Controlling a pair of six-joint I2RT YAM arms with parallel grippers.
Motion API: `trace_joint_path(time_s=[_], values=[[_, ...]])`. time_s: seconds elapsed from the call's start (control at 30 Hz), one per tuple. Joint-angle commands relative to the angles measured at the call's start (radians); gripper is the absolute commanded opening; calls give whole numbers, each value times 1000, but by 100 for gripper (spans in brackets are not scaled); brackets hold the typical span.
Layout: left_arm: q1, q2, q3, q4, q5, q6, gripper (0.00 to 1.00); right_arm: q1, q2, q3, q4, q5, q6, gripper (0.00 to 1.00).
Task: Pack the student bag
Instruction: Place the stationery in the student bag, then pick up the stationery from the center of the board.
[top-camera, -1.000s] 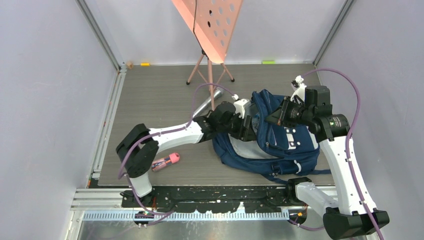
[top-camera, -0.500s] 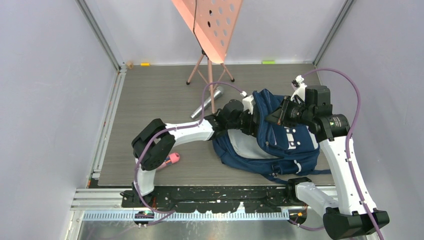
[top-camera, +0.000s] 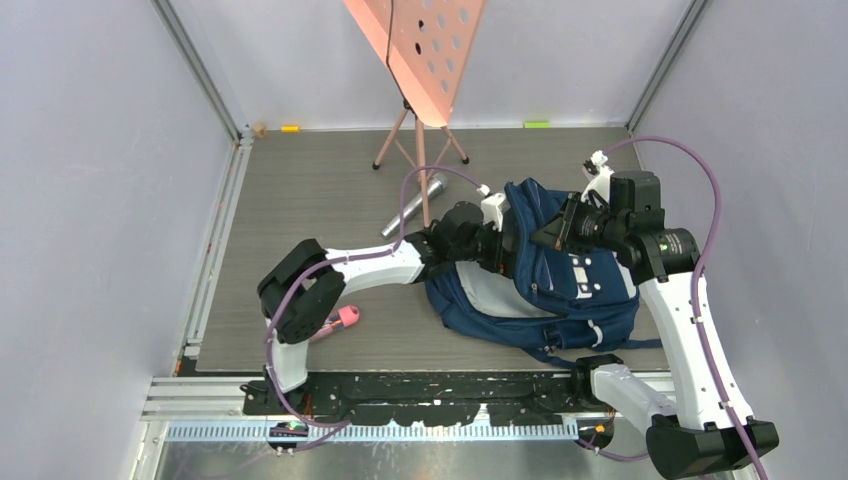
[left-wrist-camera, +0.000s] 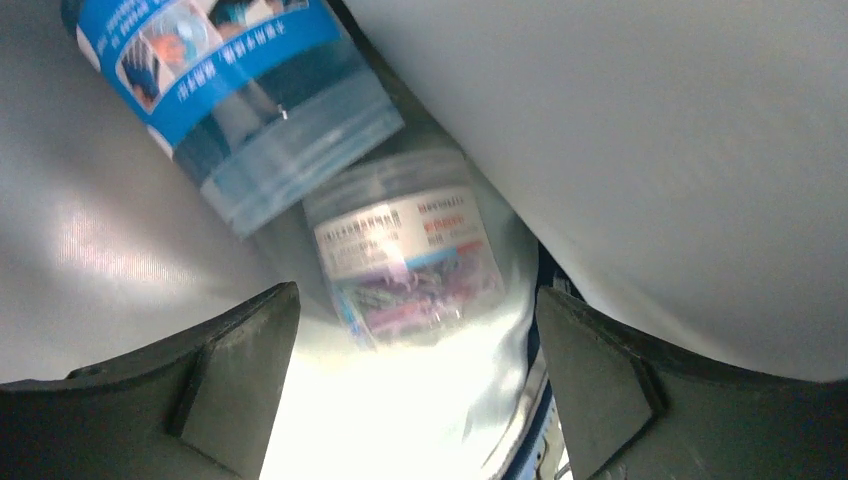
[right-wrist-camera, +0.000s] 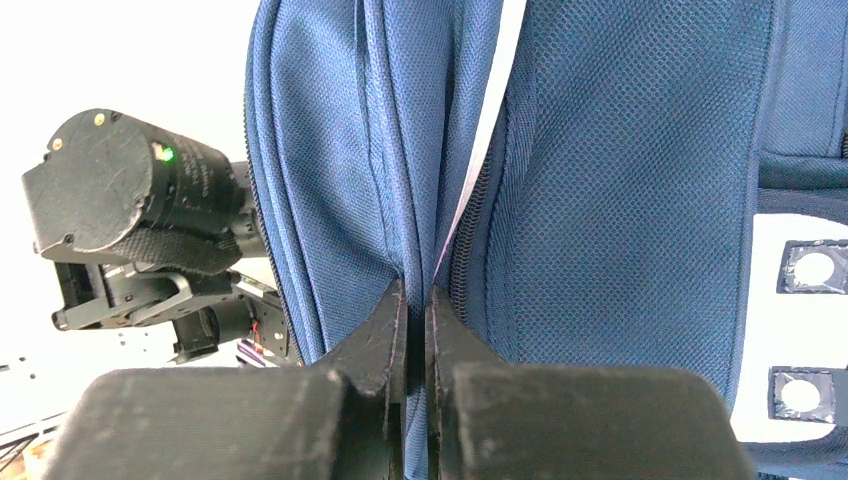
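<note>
**Student bag and surroundings.** The student bag (top-camera: 565, 285) lies slumped at the right of the table (top-camera: 300, 220), and its mouth faces the left arm. We see the right gripper (right-wrist-camera: 417, 300) pressed together on a fold of the navy fabric beside the zip. It holds that edge up, and we judge that this keeps the opening wide for the other arm.

The left gripper (left-wrist-camera: 415, 300) is deep inside the pale lining. Its fingers (left-wrist-camera: 240, 360) are spread wide and hold nothing. Just ahead of them lies a clear jar (left-wrist-camera: 410, 250) with a white label, and a water bottle (left-wrist-camera: 240, 90) with a blue label leans over it. Both are free of the fingers, so we judge them packed and expect the arm to back out next.

On the table outside the bag, a silver cylinder (top-camera: 412, 203) lies near the left forearm, close to the legs of a pink stand (top-camera: 420, 60). A small pink item (top-camera: 342, 318) lies beside the left elbow. We take these two loose objects as candidates for packing. The stand's legs crowd any approach to the cylinder, and the sagging lining narrows the way out of the bag.
</note>
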Motion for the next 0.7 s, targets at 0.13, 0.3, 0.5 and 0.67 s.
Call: trace_joint_path(time_s=[0.13,0.3,0.5,0.67], values=[[-9,-296,-157,-82,15,87,96,8,-44,67,94,-87,-4,0],[-7,-495,-261,-373,-106,165,100,8,-53,65,89,-88,-16,0],[51,-697,-415,-632,-302,140,100,8,-53,61,92,-94,-23,1],[237,-856,-508,-887,-430,51,100,8,-59,49,93,-96,-25,1]])
